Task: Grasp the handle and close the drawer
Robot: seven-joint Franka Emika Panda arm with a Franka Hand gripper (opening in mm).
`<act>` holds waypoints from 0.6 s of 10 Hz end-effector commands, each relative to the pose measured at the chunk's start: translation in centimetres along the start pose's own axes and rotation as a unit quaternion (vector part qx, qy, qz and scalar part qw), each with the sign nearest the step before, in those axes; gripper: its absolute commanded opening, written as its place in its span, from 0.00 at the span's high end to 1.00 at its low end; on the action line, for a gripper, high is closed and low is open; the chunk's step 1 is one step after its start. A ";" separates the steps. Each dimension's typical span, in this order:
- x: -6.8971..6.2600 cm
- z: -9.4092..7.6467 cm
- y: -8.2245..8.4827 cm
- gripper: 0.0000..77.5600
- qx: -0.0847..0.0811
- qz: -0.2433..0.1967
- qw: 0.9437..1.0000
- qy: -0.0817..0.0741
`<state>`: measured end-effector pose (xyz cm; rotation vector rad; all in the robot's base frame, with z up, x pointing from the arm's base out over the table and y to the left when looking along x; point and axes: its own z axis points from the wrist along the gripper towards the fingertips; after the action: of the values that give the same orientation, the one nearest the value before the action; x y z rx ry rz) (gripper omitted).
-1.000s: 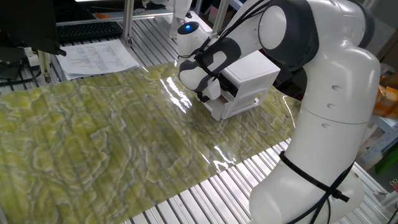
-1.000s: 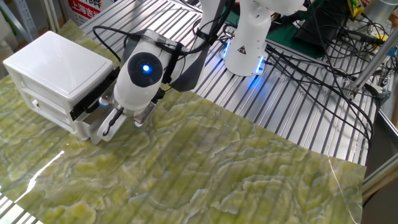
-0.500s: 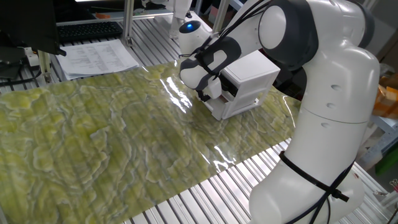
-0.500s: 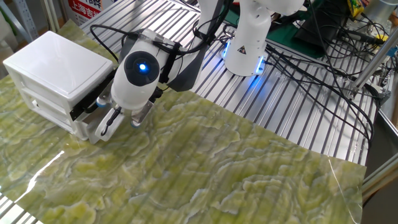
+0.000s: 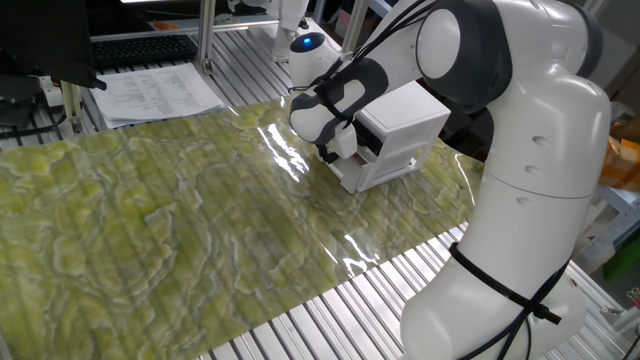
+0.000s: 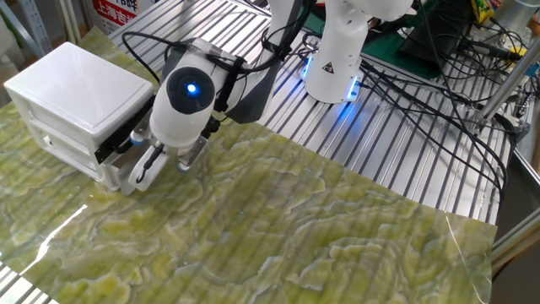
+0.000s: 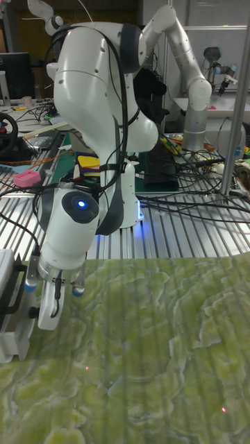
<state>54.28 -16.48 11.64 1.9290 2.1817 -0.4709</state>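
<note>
- One fixed view: we see the cabinet (image 5: 400,135) right of centre in the upper half, on the green mat (image 5: 180,230). The gripper (image 5: 335,152) is pressed up against its left face, down at the drawer (image 5: 372,172). That low, steeply downward approach makes sense, since the handle sticks out of the drawer front. The wrist covers the handle here, so we cannot see it.
- The other fixed view: the cabinet (image 6: 76,105) sits at the upper left, and the drawer (image 6: 114,173) juts slightly beyond the casing, so it looks not fully closed. The gripper (image 6: 142,169) lies at its front corner, fingers angled down and left toward the front. We cannot tell how far apart they stand, or whether they hold the handle.
- Tall fixed view: only the cabinet's edge (image 7: 8,305) shows at the left border. The gripper (image 7: 47,305) hangs just beside it, one white finger (image 7: 50,309) pointing down. A small dark knob (image 7: 32,313), probably the handle, shows at the finger's left side. Contact is unclear.
</note>
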 end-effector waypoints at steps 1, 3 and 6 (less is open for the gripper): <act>0.6 0.1 -0.3 0.99 -0.003 -0.004 1.000 0.008; 0.6 0.1 -0.3 0.99 -0.004 -0.003 1.000 0.004; 0.5 0.1 -0.3 0.99 -0.005 -0.003 1.000 0.003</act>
<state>54.02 -16.15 11.60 1.9246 2.1844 -0.4527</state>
